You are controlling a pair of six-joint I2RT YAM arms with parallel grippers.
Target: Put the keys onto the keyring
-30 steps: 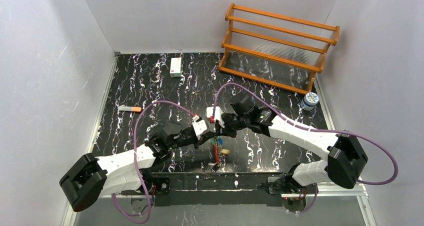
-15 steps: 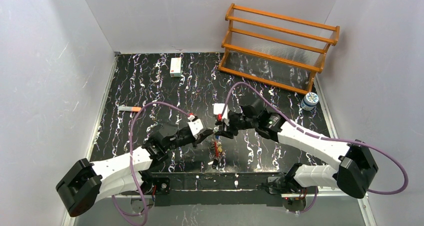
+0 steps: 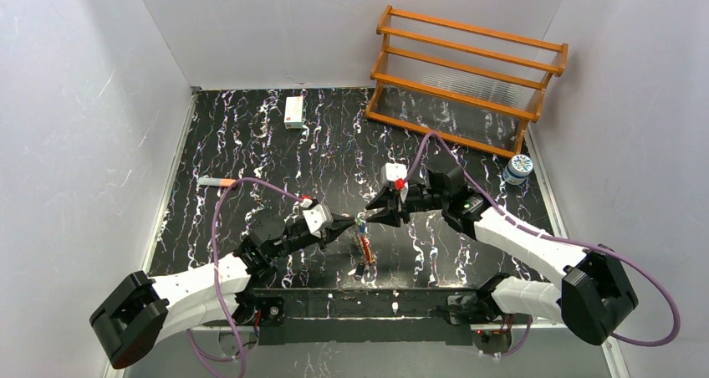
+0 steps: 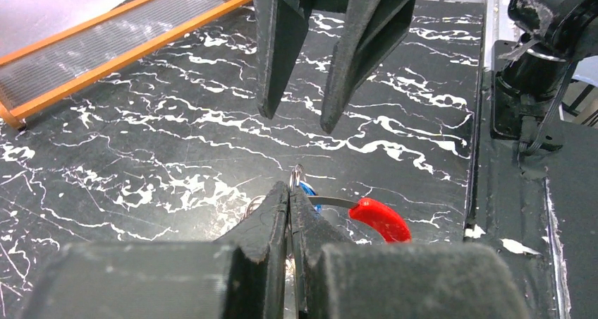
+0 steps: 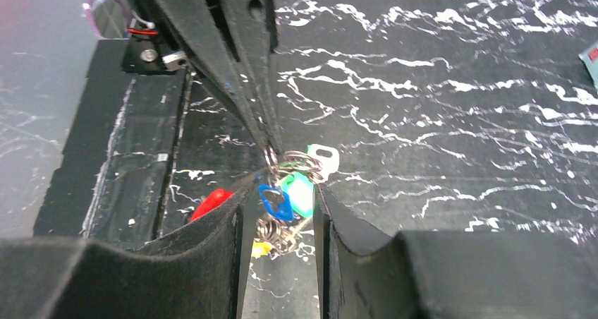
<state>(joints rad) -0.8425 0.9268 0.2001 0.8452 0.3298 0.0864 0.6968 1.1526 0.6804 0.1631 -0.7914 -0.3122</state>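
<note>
1. The left gripper (image 4: 289,192) pinches the keyring (image 4: 375,219) tight, over the table (image 3: 251,144).
2. The right gripper (image 4: 297,118) is spread apart, holding nothing.
3. The keys (image 5: 299,194) seem to hang on the ring already, so little is left.

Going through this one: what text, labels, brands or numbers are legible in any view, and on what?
No text can be read in any view.
Small white box: has a red mark, but the print is too small to read.
Small bottle: has a blue and white label, too blurred to read.
Green key tag and blue key tag: no lettering shows.
</note>
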